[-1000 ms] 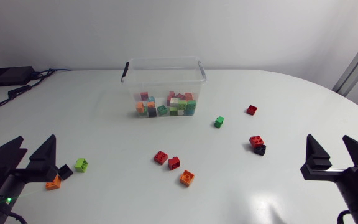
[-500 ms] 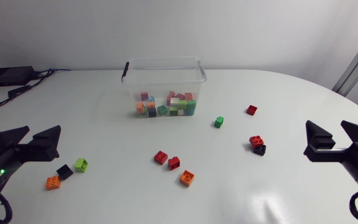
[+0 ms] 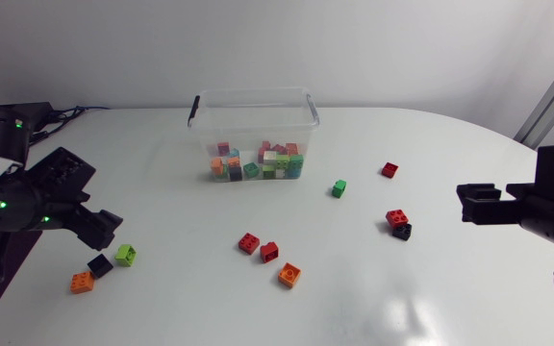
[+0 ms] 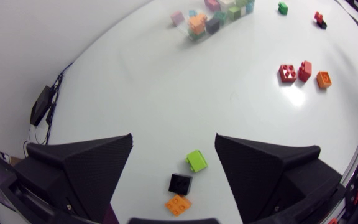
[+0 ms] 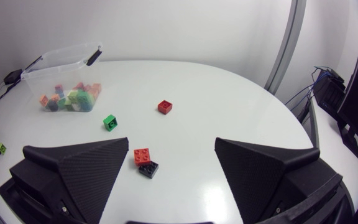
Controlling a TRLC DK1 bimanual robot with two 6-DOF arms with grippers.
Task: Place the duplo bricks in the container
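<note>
The clear container [image 3: 254, 135] holds several coloured bricks at the back of the table. A lime brick [image 3: 126, 255], a black brick [image 3: 100, 265] and an orange brick [image 3: 82, 282] lie at the front left. My left gripper [image 3: 96, 234] hangs open above them, and they show between and just under its fingers [image 4: 174, 140]. A red brick [image 5: 143, 156] and a black brick [image 5: 147, 168] lie together ahead of my right gripper [image 5: 171, 143], which is open and empty. In the head view that gripper [image 3: 469, 204] is at the right edge, apart from the pair [image 3: 398, 223].
Two red bricks [image 3: 249, 242] [image 3: 270, 252] and an orange brick [image 3: 289, 275] lie at the front middle. A green brick [image 3: 339, 188] and a red brick [image 3: 390, 170] lie right of the container. Cables run off the back left corner [image 4: 48, 102].
My left arm has swung down from the front left edge, so its gripper now hangs over the lime, black and orange bricks. My right arm has turned along the right edge.
</note>
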